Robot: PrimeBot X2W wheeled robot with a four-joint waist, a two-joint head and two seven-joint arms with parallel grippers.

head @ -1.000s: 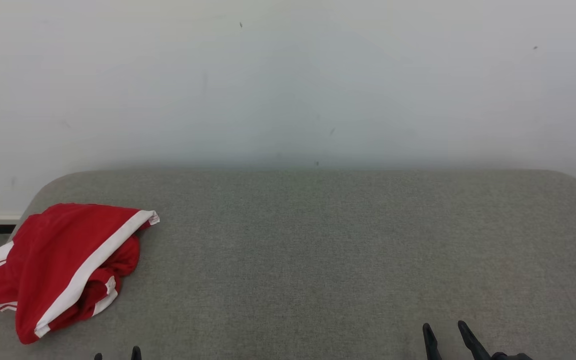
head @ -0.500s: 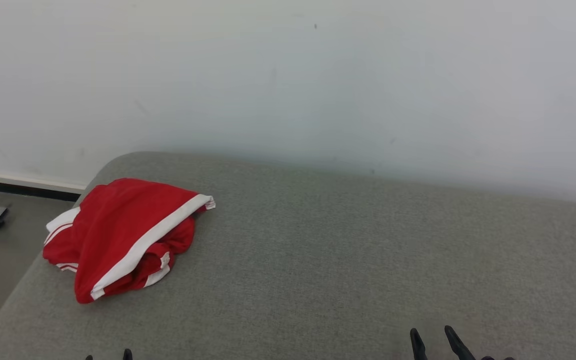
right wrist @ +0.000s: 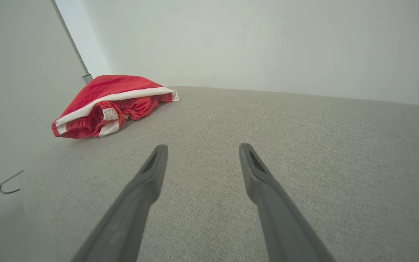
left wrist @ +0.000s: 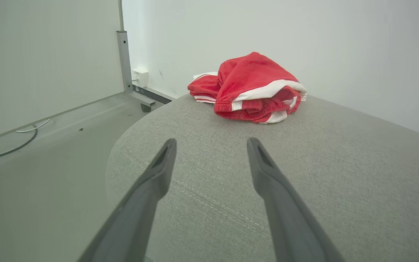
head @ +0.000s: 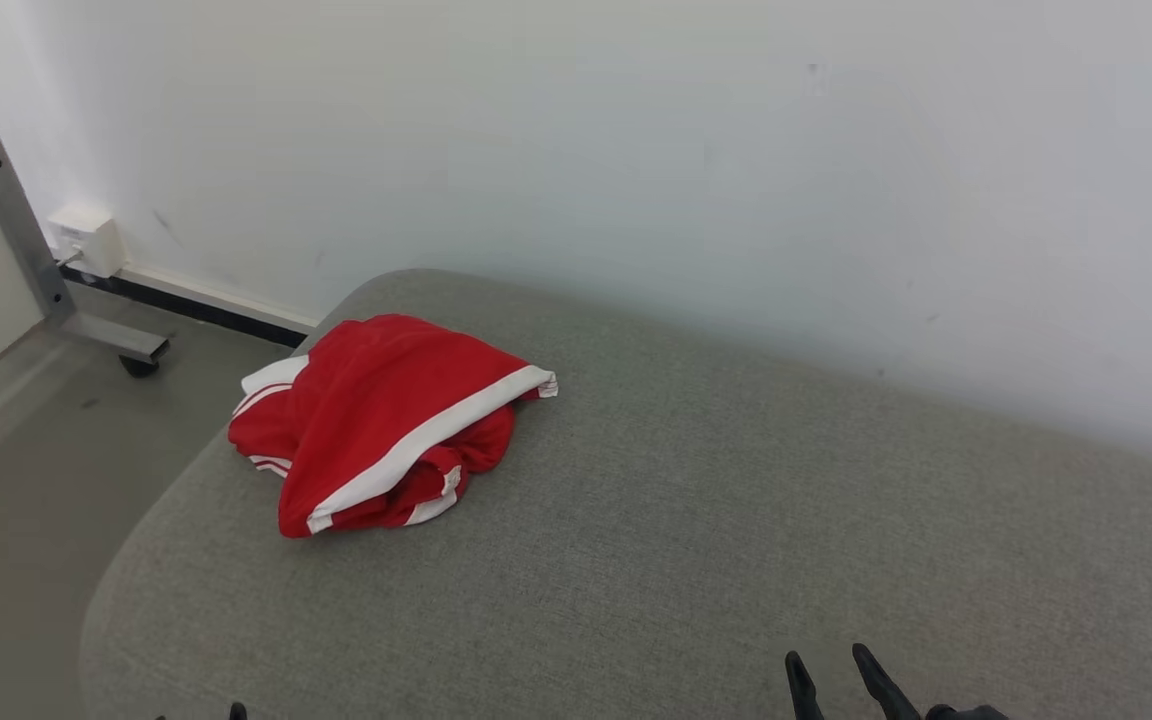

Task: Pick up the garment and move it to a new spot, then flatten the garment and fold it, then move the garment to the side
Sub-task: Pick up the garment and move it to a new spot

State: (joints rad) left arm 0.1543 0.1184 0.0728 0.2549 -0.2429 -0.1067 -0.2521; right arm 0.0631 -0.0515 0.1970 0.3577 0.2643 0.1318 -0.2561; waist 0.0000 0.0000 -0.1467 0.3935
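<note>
Grey cushion (head: 696, 540) holds red garment (head: 376, 420) near its rounded left edge.

red fleecy garment (head: 376, 420) with white bands, crumpled into a loose heap, one white-edged fold draped over the top; lying near the far left corner of the grey fabric-covered padded surface (head: 736, 520).

Red garment (head: 376, 420) with white stripes; grey cushion (head: 696, 520).
</note>
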